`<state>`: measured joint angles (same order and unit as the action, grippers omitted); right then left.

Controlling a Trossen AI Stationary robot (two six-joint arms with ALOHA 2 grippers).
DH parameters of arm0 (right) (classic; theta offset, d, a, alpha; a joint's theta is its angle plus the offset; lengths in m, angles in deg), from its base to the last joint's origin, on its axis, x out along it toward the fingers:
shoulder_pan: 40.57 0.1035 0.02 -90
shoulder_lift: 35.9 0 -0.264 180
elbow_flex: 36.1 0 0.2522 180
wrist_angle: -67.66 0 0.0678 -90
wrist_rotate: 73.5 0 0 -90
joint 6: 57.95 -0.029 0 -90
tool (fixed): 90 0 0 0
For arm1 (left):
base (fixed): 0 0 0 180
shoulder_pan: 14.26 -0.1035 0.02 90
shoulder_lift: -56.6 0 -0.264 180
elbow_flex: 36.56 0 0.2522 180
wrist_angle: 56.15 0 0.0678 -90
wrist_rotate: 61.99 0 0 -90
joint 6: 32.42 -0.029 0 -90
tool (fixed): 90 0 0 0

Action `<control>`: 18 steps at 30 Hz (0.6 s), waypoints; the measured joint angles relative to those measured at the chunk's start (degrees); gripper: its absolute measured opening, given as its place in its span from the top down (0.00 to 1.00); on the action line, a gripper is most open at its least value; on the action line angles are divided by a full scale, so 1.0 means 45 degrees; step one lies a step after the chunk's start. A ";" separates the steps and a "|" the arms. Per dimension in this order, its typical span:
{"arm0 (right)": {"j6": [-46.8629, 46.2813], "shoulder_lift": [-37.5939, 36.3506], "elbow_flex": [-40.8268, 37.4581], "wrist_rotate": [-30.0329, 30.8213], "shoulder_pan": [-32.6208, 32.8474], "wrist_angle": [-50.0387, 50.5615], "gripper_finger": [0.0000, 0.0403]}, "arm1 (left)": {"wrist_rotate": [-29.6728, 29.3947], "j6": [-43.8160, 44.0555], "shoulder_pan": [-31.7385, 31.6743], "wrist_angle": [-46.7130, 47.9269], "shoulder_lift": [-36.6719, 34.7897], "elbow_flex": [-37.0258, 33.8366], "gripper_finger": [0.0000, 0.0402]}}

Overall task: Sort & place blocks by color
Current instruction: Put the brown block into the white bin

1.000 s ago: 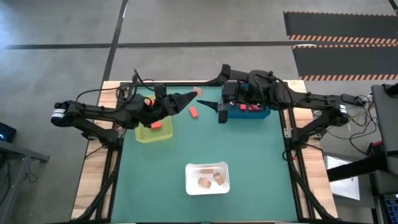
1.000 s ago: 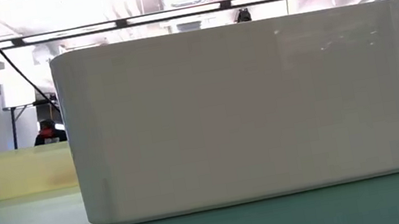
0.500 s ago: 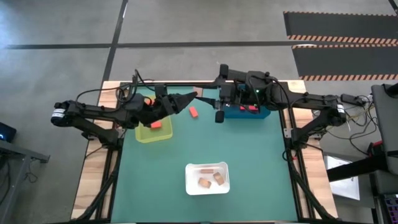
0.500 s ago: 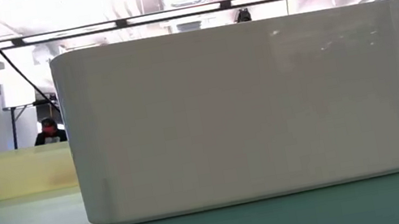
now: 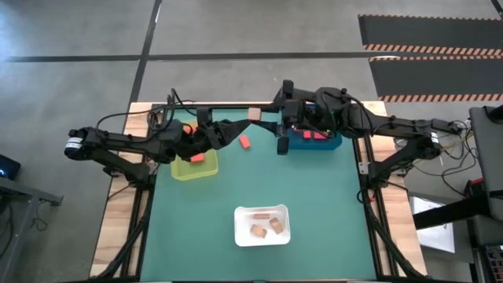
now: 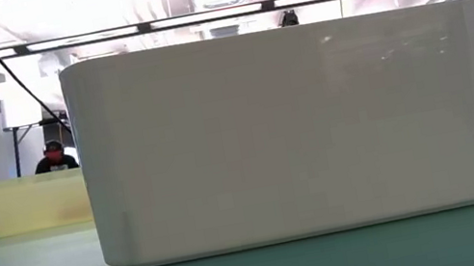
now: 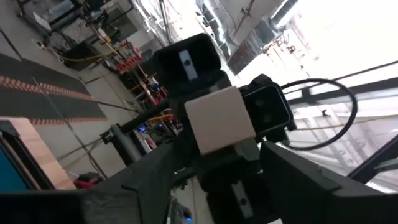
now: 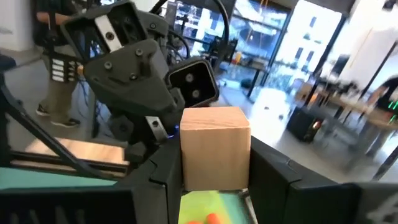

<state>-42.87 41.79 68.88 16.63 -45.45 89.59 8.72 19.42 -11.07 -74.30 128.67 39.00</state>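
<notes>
Handover midair: right gripper [image 8: 214, 186] clamps small tan bare-wood cube [image 8: 214, 146]; left gripper [image 7: 214, 168] fingers spread, apparently clear. Keep grip firm, withdraw left straight back before carrying.

overhead cam straight down on the whole table [image 5: 314, 196] and both arms, low cam at tabletop level pressed up against the white tray [image 6: 286, 134], wrist cams facing each other close up, both catching the same tan block [image 7: 219, 119]
</notes>
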 joint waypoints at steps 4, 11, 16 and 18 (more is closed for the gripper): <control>-0.1556 -0.0210 0.0327 -0.0021 0.0000 0.1446 0.69 | 0.0300 -0.1128 -0.0010 0.0036 -0.0094 -0.0056 0.42; -0.4419 -0.0197 0.2195 -0.0015 0.0349 0.6100 0.69 | 0.0543 -0.3379 -0.0051 0.1936 -0.0889 -0.0103 0.41; -0.6402 0.0231 0.3400 -0.0021 0.0830 0.8885 0.69 | 0.0491 -0.4062 -0.0220 0.4100 -0.1613 -0.0103 0.41; -0.7136 0.0479 0.3814 -0.0001 0.1094 0.9844 0.69 | 0.0453 -0.4381 -0.0281 0.4648 -0.1846 -0.0103 0.41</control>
<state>-74.98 43.95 86.05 16.63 -40.53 133.89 10.76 -0.29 -12.34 -53.38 120.36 38.54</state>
